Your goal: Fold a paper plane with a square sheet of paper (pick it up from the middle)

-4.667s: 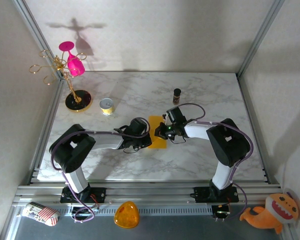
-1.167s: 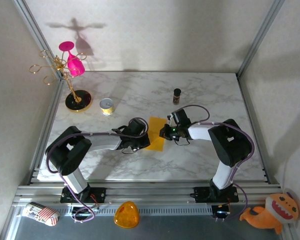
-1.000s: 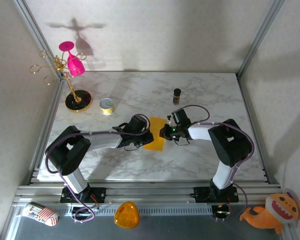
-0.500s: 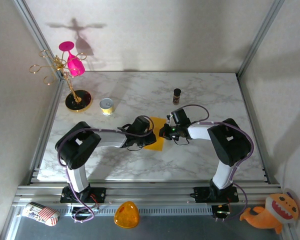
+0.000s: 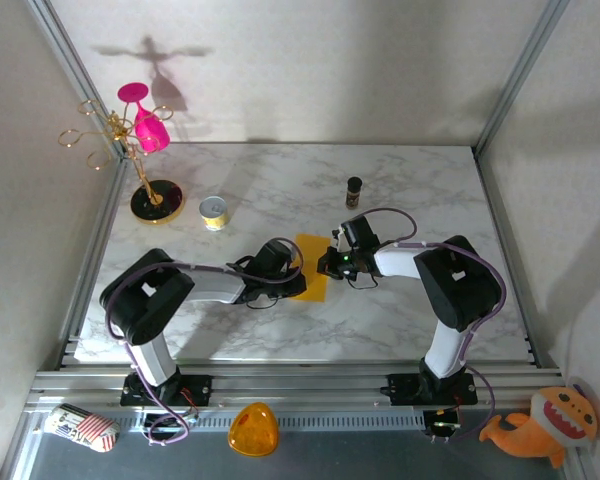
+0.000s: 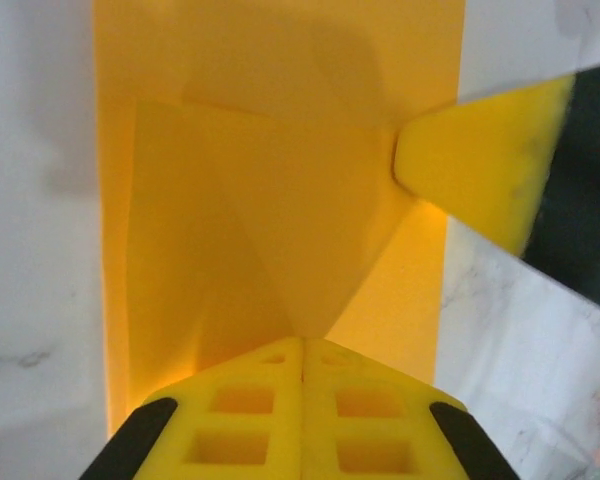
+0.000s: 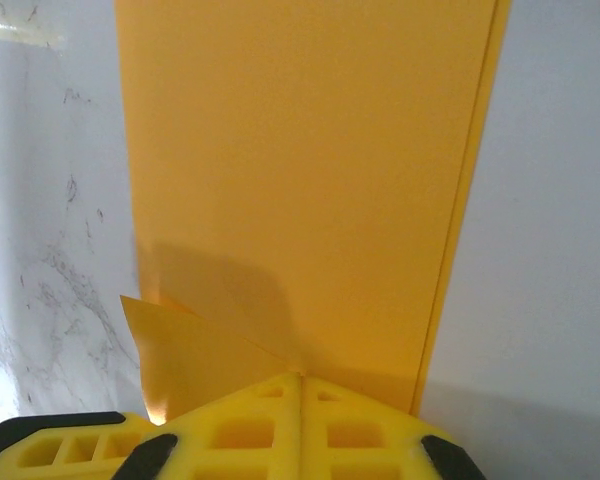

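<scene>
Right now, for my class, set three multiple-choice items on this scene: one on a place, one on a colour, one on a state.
1. Where does the small dark bottle stand?
A. beyond the far end of the sheet of paper
B. at the table's near edge
C. beside the tin
2. What colour is the glass on the gold rack?
A. blue
B. pink
C. clear
3. How is the sheet of paper?
A. crumpled
B. flat, unfolded
C. folded, with a triangular flap
Answers: 1 A, it stands past the paper's far end; 2 B, bright pink; 3 C, the left wrist view shows the flap's creases.
</scene>
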You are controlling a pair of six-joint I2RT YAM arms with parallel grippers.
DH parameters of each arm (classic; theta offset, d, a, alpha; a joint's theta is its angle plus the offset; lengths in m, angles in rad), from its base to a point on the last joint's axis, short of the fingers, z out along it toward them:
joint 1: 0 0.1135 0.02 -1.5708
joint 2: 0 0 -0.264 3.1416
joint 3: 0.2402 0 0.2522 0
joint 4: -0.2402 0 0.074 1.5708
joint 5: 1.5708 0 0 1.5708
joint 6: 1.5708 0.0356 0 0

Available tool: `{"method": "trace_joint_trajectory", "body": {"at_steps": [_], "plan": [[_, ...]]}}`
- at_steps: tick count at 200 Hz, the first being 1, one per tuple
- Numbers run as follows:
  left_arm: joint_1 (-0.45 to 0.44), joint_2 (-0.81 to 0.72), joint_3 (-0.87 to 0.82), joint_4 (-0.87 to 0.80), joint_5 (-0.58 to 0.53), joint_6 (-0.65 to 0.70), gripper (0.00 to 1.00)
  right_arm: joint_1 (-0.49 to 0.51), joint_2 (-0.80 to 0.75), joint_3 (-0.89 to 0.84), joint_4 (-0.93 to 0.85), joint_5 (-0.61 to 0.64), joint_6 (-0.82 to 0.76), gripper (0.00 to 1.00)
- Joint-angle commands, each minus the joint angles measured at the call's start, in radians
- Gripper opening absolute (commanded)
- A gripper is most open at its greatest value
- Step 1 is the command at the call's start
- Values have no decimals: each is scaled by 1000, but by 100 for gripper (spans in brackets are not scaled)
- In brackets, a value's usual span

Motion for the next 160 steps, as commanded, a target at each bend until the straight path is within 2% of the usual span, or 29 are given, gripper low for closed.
{"method": "trace_joint_trajectory", "body": {"at_steps": [1,68,104,135,160], "plan": [[0,-17,-74,-263,13,80,5,-11,70,-28,-144,122,-20,2],[18,-166,-120,-395,-45,128,3,-10,70,-26,-131,109,-28,2],[23,-209,-26,-278,-20,70,9,-11,38,-9,-75,42,-37,3],[23,-131,37,-130,-44,-25,10,-10,8,38,-46,5,-46,4],[23,-55,83,-119,-89,-60,9,-10,8,89,-50,-33,-66,4]]}}
